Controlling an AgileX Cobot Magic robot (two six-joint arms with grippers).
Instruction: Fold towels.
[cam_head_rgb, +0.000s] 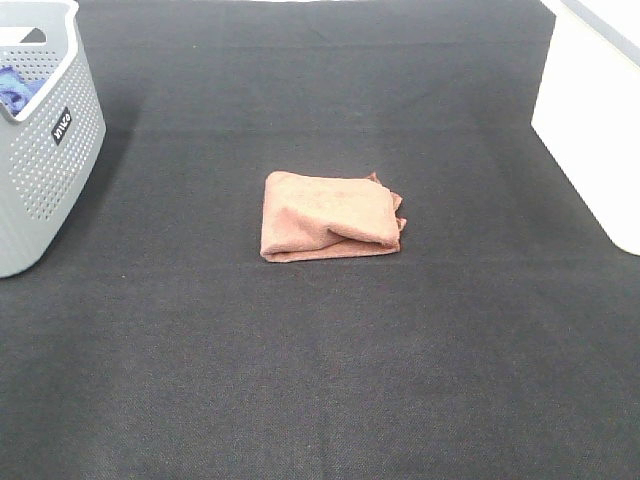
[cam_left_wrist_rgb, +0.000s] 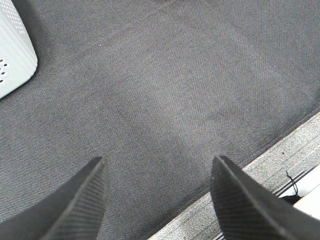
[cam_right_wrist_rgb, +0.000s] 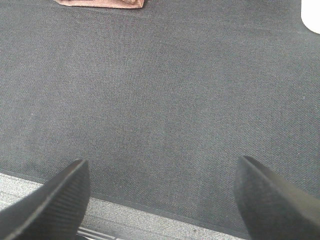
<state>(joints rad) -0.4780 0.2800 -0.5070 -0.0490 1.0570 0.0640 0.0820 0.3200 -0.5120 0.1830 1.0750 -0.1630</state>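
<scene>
A salmon-pink towel (cam_head_rgb: 330, 215) lies folded into a small rectangle in the middle of the dark cloth-covered table (cam_head_rgb: 320, 380). Its edge shows in the right wrist view (cam_right_wrist_rgb: 100, 3). Neither arm shows in the exterior high view. My left gripper (cam_left_wrist_rgb: 157, 167) is open and empty over bare dark cloth near the table's edge. My right gripper (cam_right_wrist_rgb: 162, 172) is open and empty, also over bare cloth near the table's edge, well apart from the towel.
A grey perforated basket (cam_head_rgb: 45, 150) stands at the left, with something blue (cam_head_rgb: 18, 88) inside; its corner shows in the left wrist view (cam_left_wrist_rgb: 12, 50). A white bin (cam_head_rgb: 590, 120) stands at the right, with a corner in the right wrist view (cam_right_wrist_rgb: 311, 15).
</scene>
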